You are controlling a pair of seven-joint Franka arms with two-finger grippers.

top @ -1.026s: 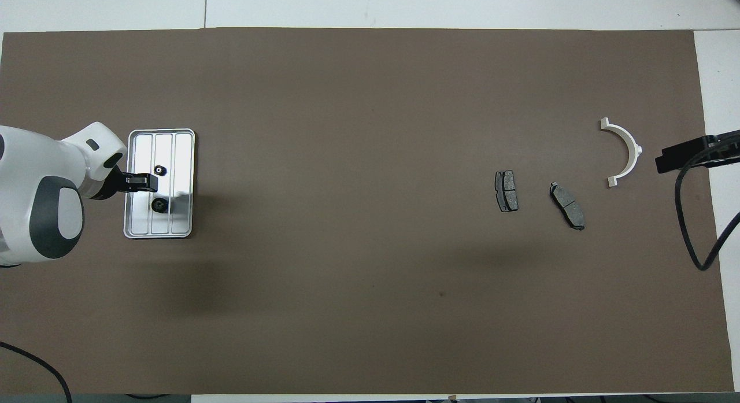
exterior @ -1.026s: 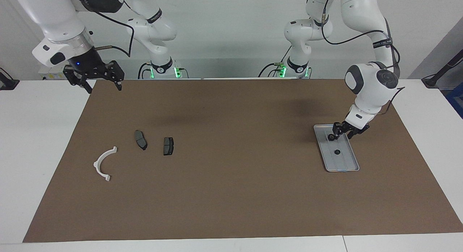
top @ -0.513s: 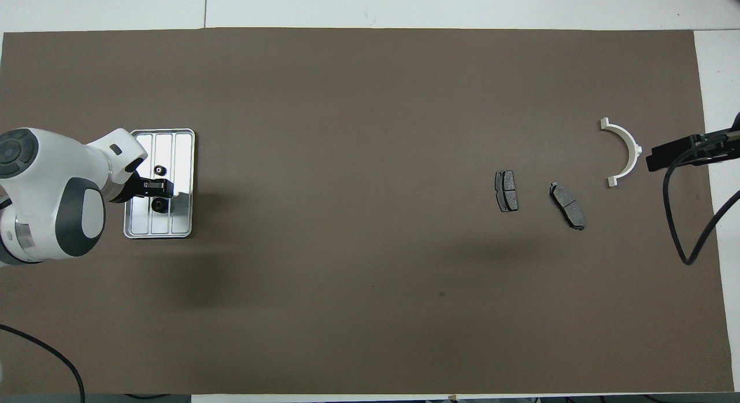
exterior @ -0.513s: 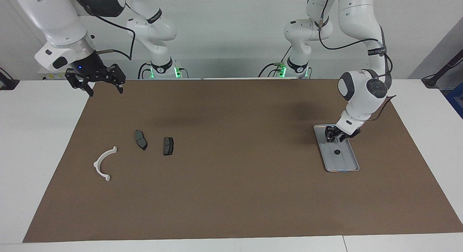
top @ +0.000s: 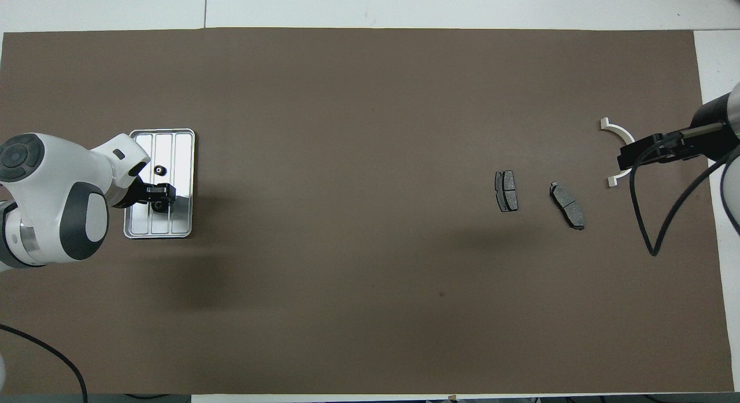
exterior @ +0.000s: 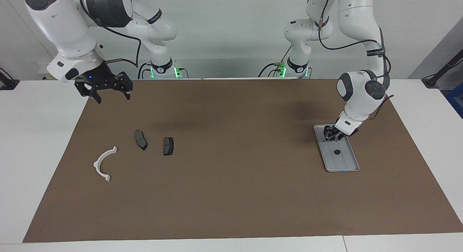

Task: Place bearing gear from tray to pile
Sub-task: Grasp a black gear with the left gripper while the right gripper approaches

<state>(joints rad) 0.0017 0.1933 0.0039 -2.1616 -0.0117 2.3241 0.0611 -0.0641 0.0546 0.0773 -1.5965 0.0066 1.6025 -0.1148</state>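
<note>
My left gripper (exterior: 332, 135) sits low over the tray (exterior: 345, 165), fingers part open over one bearing gear (top: 156, 206); a 2nd gear (exterior: 336, 152) lies loose in the tray, farther from the robots. Right gripper (exterior: 110, 94) hangs w/ fingers wide apart, nothing in them, over the mat's side. Surface: brown mat (exterior: 231, 194) on a white table (exterior: 21, 136), pale wall (exterior: 231, 35) at the robots' end. Count: 2 gears, 1 tray, 2 brake pads (exterior: 140, 139) (exterior: 168, 146), 1 white half-ring bracket (exterior: 102, 166), the pile lying at the right arm's end.
</note>
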